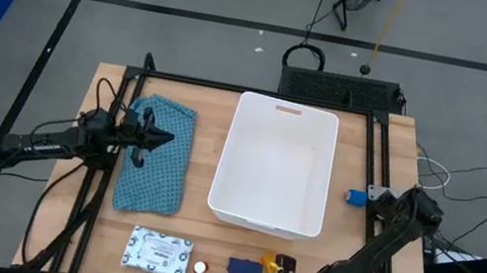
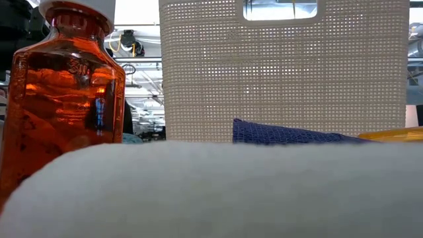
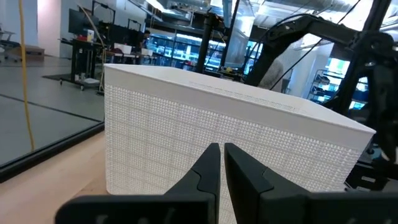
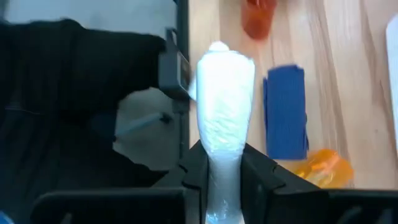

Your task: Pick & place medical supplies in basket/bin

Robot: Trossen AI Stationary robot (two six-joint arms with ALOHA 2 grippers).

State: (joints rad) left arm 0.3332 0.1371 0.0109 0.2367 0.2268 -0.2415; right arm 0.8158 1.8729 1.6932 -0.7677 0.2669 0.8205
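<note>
white tube (image 4: 222,112) sits pinched in my right gripper (image 4: 222,163) at the counter's (image 1: 356,237) near edge, by the blue piece (image 4: 285,112); left gripper (image 3: 217,165) shows closed, empty, over the teal cloth (image 1: 156,156) beside the bin (image 1: 277,163).

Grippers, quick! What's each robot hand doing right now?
Left gripper: shut, holding nothing, over the teal cloth.
Right gripper: shut on a white tube.
</note>
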